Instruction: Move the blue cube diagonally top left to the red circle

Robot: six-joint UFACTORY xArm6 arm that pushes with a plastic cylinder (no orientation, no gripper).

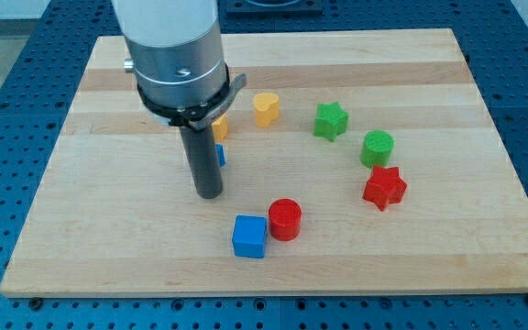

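Camera view: blue cube below-right of my tip — apart, touching red circle.

No readable text, labels, brands, numbers or signs anywhere: none on arm housing above my tip, none on blocks around it, none on wooden board.

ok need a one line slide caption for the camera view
My tip rests on the wooden board, up-left of the blue cube that sits beside the red circle.
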